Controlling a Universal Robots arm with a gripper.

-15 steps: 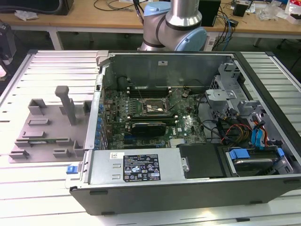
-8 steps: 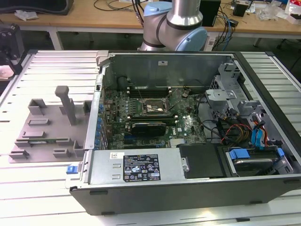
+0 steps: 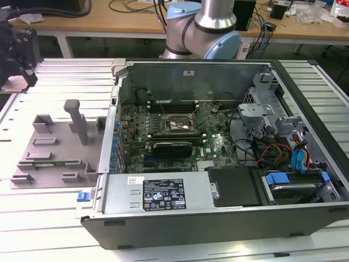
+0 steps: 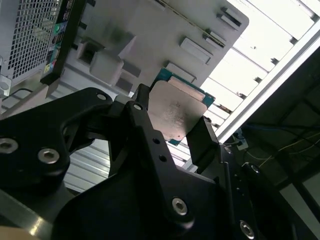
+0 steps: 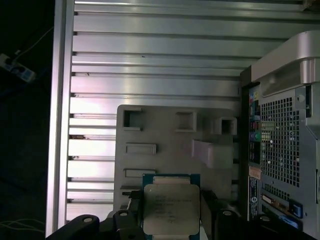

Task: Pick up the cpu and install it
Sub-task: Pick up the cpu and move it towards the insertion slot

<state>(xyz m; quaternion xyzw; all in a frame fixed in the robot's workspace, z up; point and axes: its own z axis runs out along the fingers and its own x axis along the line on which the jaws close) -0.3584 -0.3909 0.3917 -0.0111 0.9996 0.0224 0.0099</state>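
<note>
The cpu, a small square chip with a pale metal top on a blue-green board, sits between my two black fingers in both wrist views. My gripper is shut on its opposite edges, and the second wrist view shows the same gripper around the cpu. It hangs in the air above the grey tray. In the exterior view my gripper is high at the far left, well away from the dark socket frame on the motherboard.
An open computer case lies on the slatted metal table, to the exterior view's right of the grey tray. A long black card lies just in front of the socket. Cables and drive bays crowd the case's right side.
</note>
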